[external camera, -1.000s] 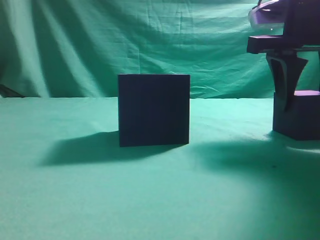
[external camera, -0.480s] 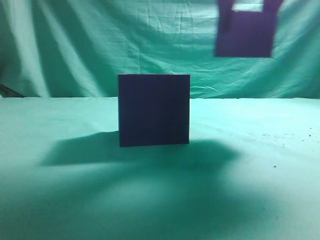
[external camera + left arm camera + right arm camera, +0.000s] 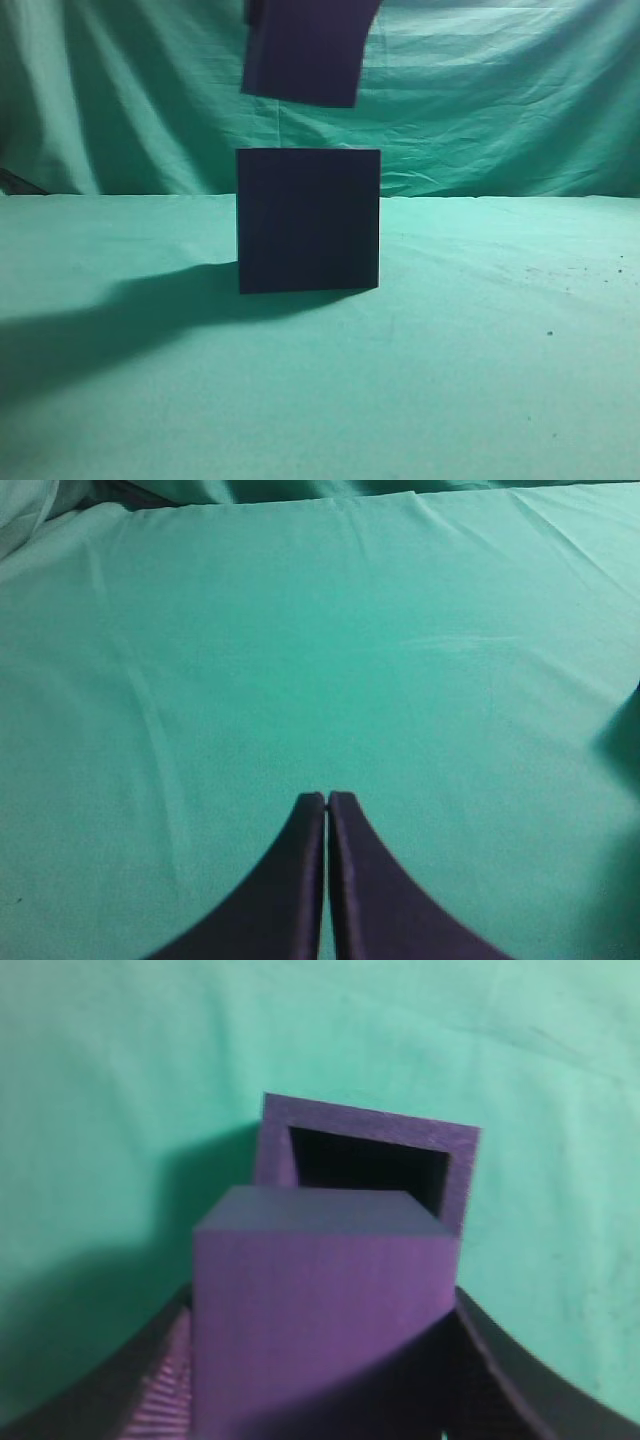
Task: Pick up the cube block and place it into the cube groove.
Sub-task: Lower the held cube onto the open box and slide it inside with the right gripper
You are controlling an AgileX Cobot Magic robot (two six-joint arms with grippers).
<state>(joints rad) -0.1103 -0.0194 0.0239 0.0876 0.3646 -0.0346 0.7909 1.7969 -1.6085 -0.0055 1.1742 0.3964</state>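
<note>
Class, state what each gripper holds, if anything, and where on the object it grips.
The right gripper holds the cube block by its two opposite side faces. The left gripper is shut on nothing.

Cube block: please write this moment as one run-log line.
phase: carry | cube block: held in right tool, in air above cube groove | groove opening: empty | left tool: shut, idle

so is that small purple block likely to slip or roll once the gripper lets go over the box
Probably not roll: the block has flat faces and square edges. Its matte surface and the ribbed finger of the right gripper suggest a firm hold. It looks rigid. It nearly fills the box opening, so it could catch on the rim.
</note>
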